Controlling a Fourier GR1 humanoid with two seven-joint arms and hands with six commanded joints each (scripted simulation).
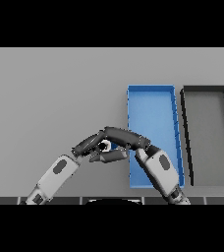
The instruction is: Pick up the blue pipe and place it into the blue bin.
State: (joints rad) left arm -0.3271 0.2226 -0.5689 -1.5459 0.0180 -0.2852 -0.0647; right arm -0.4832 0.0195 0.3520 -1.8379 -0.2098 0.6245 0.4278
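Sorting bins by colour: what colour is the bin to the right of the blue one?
Black rim, grey inside: the black bin, clearest in the head view.

Blue bin point(152, 106), black bin point(185, 133) w/ grey floor, grey table point(55, 93), dark hands.

Blue pipe and blue bin

The blue pipe point(114, 145) is mostly hidden, apparently just left of the blue bin point(153, 93). The bin, a long open rectangle, is seen lying flat.
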